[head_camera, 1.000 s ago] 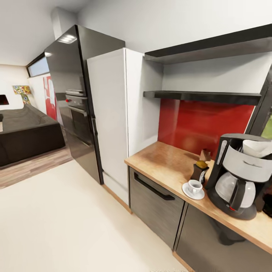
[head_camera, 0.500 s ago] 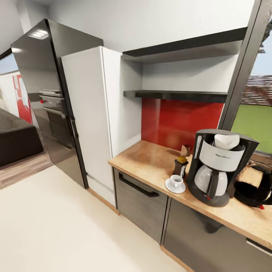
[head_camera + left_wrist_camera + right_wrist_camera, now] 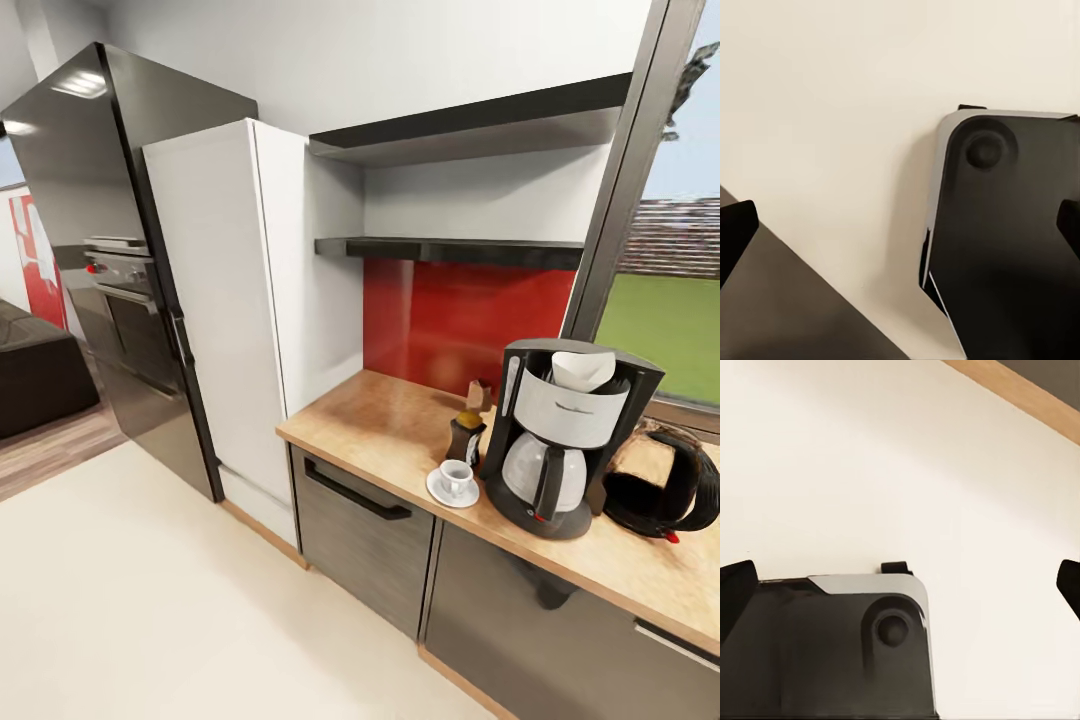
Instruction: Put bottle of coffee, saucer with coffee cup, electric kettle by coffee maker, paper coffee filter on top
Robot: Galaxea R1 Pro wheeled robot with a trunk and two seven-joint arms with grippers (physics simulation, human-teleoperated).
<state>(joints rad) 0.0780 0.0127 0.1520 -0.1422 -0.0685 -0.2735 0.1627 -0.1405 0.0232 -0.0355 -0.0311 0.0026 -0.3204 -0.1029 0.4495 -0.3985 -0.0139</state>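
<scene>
The coffee maker [image 3: 560, 440] stands on the kitchen countertop [image 3: 385, 425] with the white paper coffee filter [image 3: 583, 368] sitting in its top. On its left, the coffee cup [image 3: 457, 476] rests on the saucer [image 3: 440, 494], and the bottle of coffee [image 3: 466, 435] stands just behind them. On its right the electric kettle [image 3: 665, 485] sits close beside it. Above, the kitchen shelf [image 3: 450, 248] is bare. My left gripper [image 3: 900, 232] and right gripper [image 3: 900, 585] hang open over the cream floor, holding nothing.
A white tall cabinet [image 3: 230, 300] and a black fridge [image 3: 110, 220] with an oven [image 3: 125, 270] stand left of the counter. A window [image 3: 660, 300] lies at the right. Grey cabinet fronts [image 3: 360, 530] sit below. My dark base [image 3: 1012, 247] shows under the grippers.
The head view has swung to the right, so the counter's things sit further left in the picture and the kettle has come fully into view. Nothing on the counter has moved.
</scene>
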